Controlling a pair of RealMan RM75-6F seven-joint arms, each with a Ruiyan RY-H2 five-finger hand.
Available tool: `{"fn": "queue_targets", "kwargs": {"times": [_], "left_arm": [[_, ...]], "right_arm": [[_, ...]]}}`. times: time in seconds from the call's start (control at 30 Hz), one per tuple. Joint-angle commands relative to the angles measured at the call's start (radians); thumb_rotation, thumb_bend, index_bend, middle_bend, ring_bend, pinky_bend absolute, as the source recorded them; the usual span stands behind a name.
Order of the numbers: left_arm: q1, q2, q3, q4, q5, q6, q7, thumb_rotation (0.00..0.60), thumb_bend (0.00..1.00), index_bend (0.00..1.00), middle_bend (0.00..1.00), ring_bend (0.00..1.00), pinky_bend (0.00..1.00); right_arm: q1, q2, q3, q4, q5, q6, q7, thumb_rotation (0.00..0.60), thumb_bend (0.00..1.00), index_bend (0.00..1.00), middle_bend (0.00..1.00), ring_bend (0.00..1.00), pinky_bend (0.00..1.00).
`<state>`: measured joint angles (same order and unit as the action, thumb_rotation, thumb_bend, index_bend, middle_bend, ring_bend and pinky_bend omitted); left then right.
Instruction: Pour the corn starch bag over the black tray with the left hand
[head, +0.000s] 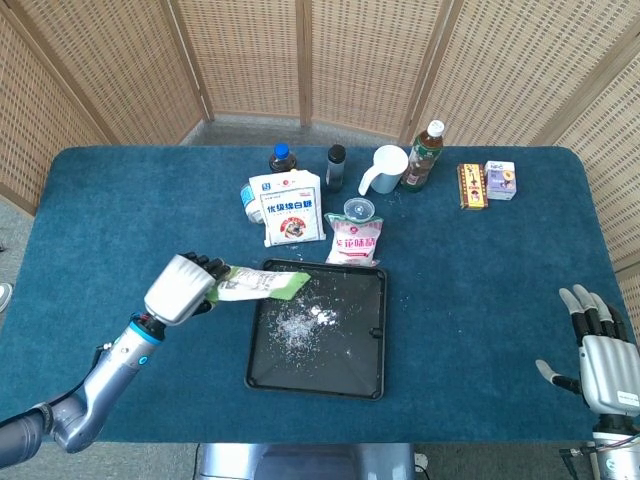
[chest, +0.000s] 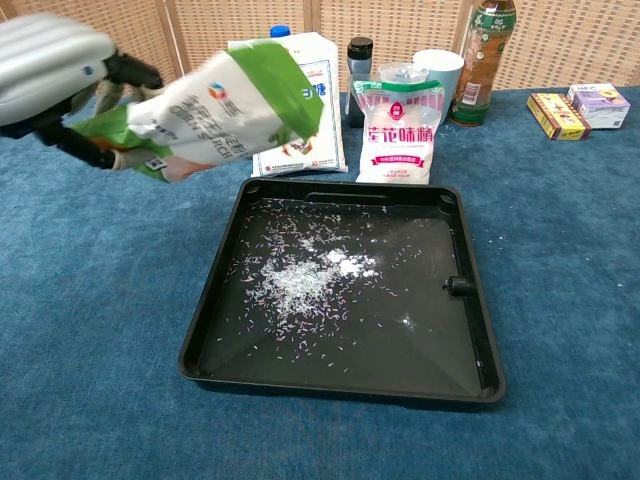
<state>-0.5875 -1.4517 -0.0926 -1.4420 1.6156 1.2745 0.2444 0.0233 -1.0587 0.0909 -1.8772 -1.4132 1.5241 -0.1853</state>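
My left hand (head: 181, 287) (chest: 55, 75) grips the green and white corn starch bag (head: 258, 283) (chest: 215, 110) by its bottom end. The bag lies nearly level, with its mouth over the far left corner of the black tray (head: 365, 380) (chest: 210, 310). White grains (head: 300, 325) (chest: 300, 280) are scattered over the tray floor. My right hand (head: 603, 345) hangs open over the table near its right edge, holding nothing.
Behind the tray stand a white sugar bag (head: 286, 206) (chest: 290, 95) and a small pink-printed bag (head: 356, 240) (chest: 401, 132). Further back are a blue-capped bottle (head: 282, 158), a dark shaker (head: 336, 166), a white cup (head: 384, 168), a tea bottle (head: 423, 155) and two small boxes (head: 487, 183).
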Motion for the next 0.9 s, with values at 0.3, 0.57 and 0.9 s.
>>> {"fn": "queue_targets", "kwargs": {"times": [0.3, 0.57, 0.9], "left_arm": [[0.086, -0.163, 0.032, 0.304, -0.092, 0.026, -0.491, 0.600, 0.39, 0.80, 0.61, 0.66, 0.70], [0.075, -0.249, 0.027, 0.410, -0.097, 0.006, -0.523, 0.600, 0.35, 0.72, 0.50, 0.42, 0.49], [0.076, -0.187, 0.077, 0.354, -0.079, -0.065, -0.598, 0.489, 0.01, 0.08, 0.00, 0.00, 0.08]], "right_arm": [[0.005, -0.009, -0.003, 0.004, 0.006, -0.011, -0.015, 0.600, 0.04, 0.04, 0.04, 0.04, 0.06], [0.007, -0.015, -0.003, 0.006, 0.013, -0.016, -0.022, 0.600, 0.04, 0.04, 0.04, 0.04, 0.06], [0.009, -0.017, -0.005, 0.006, 0.008, -0.017, -0.030, 0.600, 0.04, 0.04, 0.04, 0.04, 0.06]]}}
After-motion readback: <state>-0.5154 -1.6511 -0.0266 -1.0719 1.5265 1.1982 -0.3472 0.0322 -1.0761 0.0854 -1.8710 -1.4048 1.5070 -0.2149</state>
